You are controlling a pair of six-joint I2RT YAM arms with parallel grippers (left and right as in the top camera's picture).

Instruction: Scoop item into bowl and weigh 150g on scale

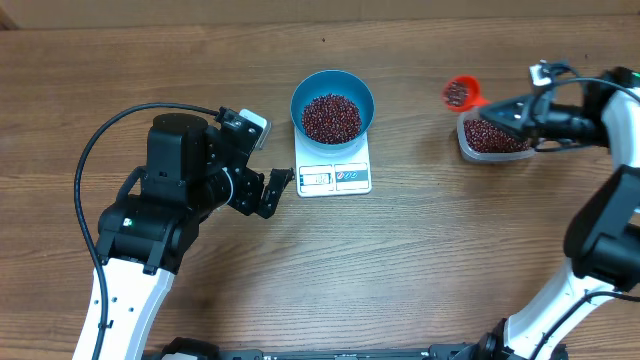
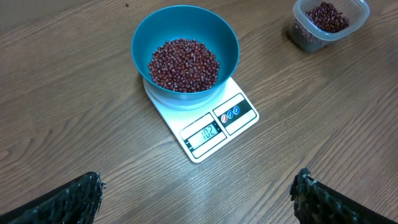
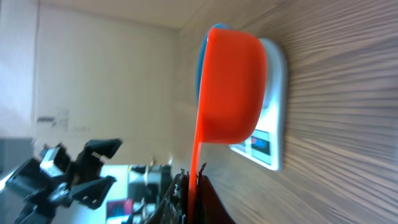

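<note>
The blue bowl (image 2: 186,18) is sitting right on the white scale (image 2: 214,127) with the beans (image 2: 183,64) heaped inside, and the display (image 2: 205,132) is showing what looks like 102, with round red and blue buttons (image 2: 231,113) beside it. Just left of the scale, the left fingers (image 2: 74,199) are hanging wide open over the worktop (image 2: 74,112), gripping nothing. Well off to the scale's right, the right fingers (image 3: 177,202) are clamping the orange scoop (image 3: 230,87) by its handle, near the clear tub (image 2: 301,37).

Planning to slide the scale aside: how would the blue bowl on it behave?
Probably rides along if pushed slowly: beans weigh the bowl down. Its base looks narrower than its rim, so a jerk might slide it on the scale.
</note>
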